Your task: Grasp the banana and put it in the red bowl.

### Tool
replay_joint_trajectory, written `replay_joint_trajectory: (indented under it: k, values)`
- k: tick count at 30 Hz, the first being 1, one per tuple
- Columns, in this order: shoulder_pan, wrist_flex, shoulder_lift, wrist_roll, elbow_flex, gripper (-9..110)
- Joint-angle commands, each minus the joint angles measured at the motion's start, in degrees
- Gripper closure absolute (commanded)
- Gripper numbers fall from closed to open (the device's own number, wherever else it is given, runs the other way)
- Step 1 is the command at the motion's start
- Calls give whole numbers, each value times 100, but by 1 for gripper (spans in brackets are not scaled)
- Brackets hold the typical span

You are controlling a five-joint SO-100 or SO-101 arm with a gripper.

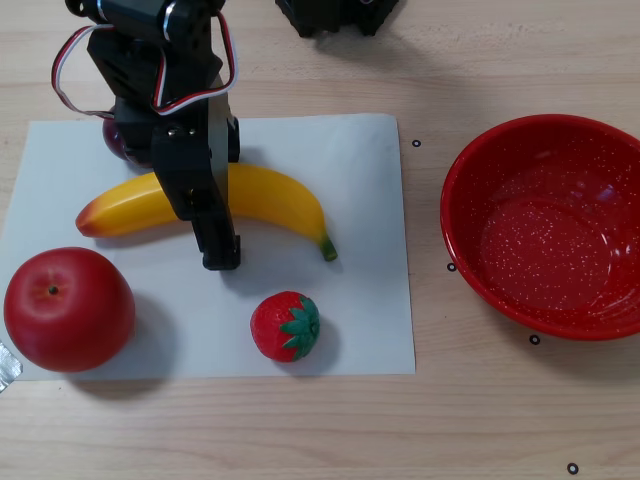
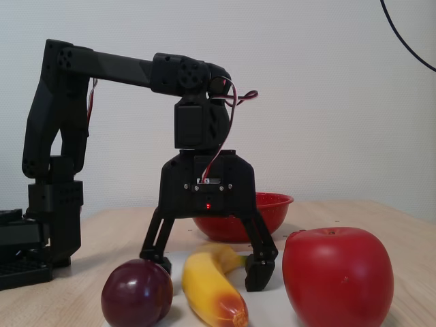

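Note:
The yellow banana [image 1: 275, 198] lies on a white sheet, orange-red tip to the left and green stem to the right in the other view. In the fixed view the banana [image 2: 208, 293] points its orange tip at the camera. My gripper [image 1: 190, 205] is open and lowered over the banana's middle, one finger on each side of it; the near fingertip [image 1: 222, 258] rests by the sheet. In the fixed view the gripper [image 2: 208, 266] straddles the banana with both fingers apart from it. The red speckled bowl [image 1: 455, 230] stands empty to the right, and behind the gripper in the fixed view [image 2: 272, 204].
A red apple [image 1: 68, 308] sits at the sheet's front left, a strawberry [image 1: 286, 326] in front of the banana, and a dark plum [image 1: 113, 140] behind it beside the arm. The white sheet [image 1: 370, 300] lies on a wooden table. A black block [image 1: 335, 15] stands at the far edge.

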Motion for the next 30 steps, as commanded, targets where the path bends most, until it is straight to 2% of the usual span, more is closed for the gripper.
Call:
replay_joint_trajectory:
  k: [1, 13, 23, 30]
  values:
    - [-88, 255, 396, -132, -563, 66]
    - [-185, 976, 703, -334, -879, 101]
    - [-70, 2461, 861, -536, -2118, 101]
    - [9, 3041, 1072, -396, -2777, 101]
